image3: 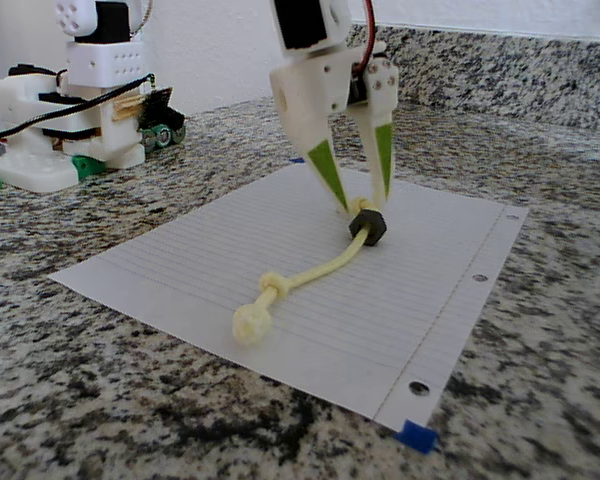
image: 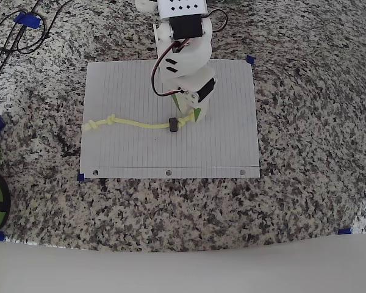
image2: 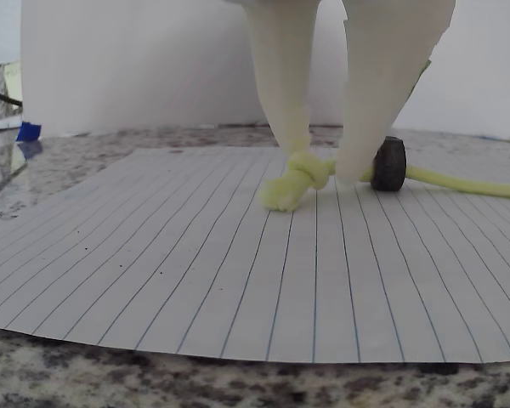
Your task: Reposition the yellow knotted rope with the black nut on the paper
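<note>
Gripper, jaws narrowly parted, straddles the end knot of the yellow knotted rope; black nut just beside, rope lying across the paper.

A yellow rope lies across the lined paper on the speckled surface, a black nut threaded beside the tool.

Granite counter (blue tape corners)
</note>
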